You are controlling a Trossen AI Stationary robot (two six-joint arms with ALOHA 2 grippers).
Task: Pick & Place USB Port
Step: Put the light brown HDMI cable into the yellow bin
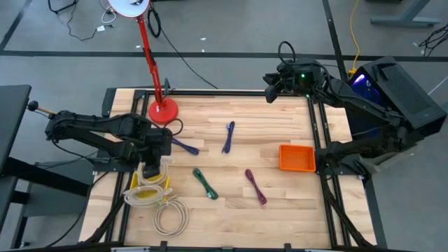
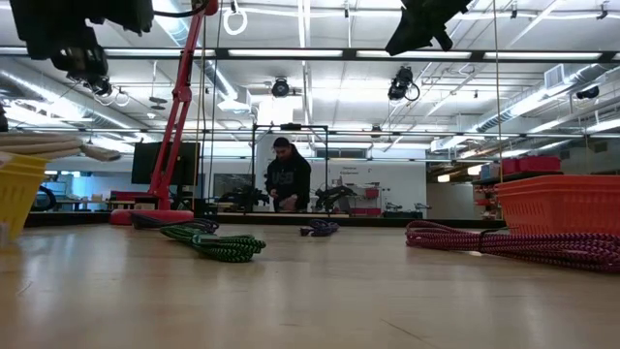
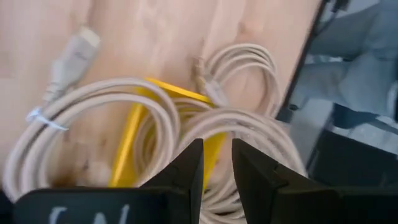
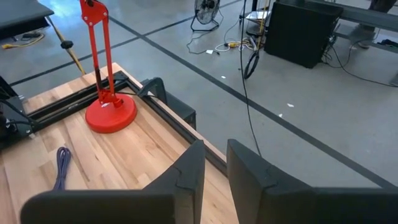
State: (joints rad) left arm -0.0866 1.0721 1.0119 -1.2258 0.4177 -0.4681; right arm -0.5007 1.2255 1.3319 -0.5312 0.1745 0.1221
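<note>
A pale wooden desk (image 1: pixel 280 210) framed in black rails is set on a grey floor, with cables trailing over that floor. In the low view a large hall with ceiling lights, ducts and shelving is seen beyond the desk, and a person (image 2: pixel 287 174) in dark clothing is standing far back.

A red lamp stand (image 1: pixel 162 109) is placed at the desk's far left corner. A blue cable (image 1: pixel 229 136), a green cable (image 1: pixel 205 183) and a purple cable (image 1: pixel 255 186) are laid apart across the middle. An orange tray (image 1: pixel 297 157) is set near the right rail.

The white USB cables (image 1: pixel 170 214) are coiled at the near left, some draped over a yellow bin (image 1: pixel 145 192) and one coil lying on the wood just beside it.

The left end effector (image 3: pixel 216 163) is held above the bin and its cables, fingers narrowly parted; whether a cable is grasped cannot be told. The right end effector (image 4: pixel 213 163) is raised over the far right corner, fingers slightly apart, with nothing between them.

Some lettering is seen on the person's top.
</note>
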